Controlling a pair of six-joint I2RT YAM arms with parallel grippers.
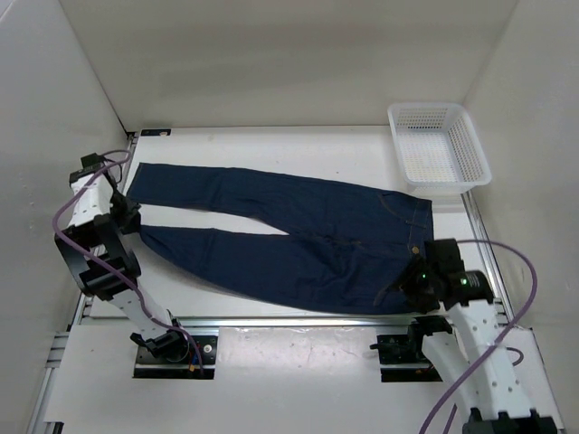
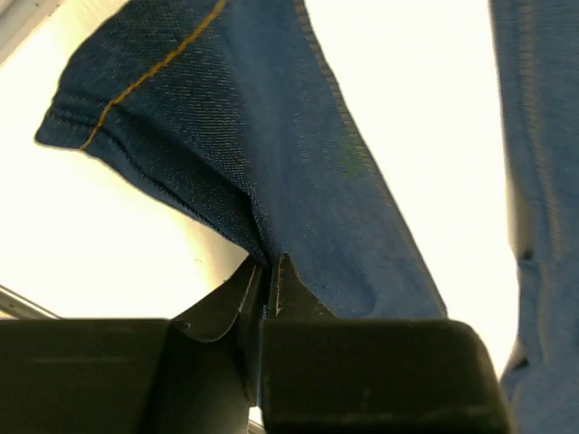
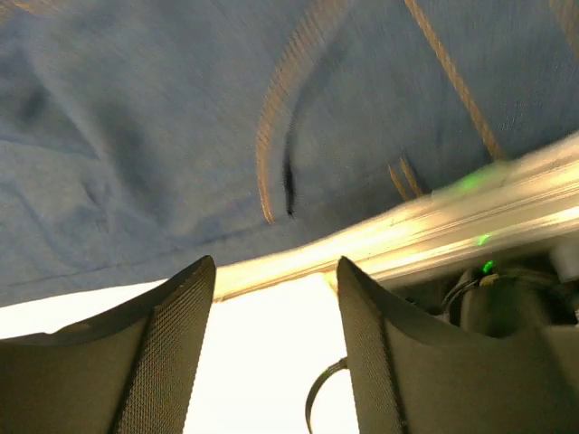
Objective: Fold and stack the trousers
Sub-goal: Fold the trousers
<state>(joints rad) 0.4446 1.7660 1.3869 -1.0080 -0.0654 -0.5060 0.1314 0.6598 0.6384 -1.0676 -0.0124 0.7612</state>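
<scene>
White counter [image 1: 271,149], dark navy trousers [image 1: 298,235] spread flat across the middle, legs parted toward the left edge, waist near the right edge, white mesh basket [image 1: 448,184] at the far right corner, just apart from the cloth

Long-legged trousers [image 1: 298,231] in dark navy-blue denim, unfolded and spread flat across the white table [image 1: 271,149]. Waist at the right, both legs stretched out to the left, slightly splayed with a narrow wedge of gap between them. Cuffs at the far left, one leg's edge pinched close to its cuff by the closed left gripper [image 2: 269,271]. Orange-tan stitching along seams and pocket. Small orange-tan mark near the waistband. Soft wrinkles around the hips.
</scene>
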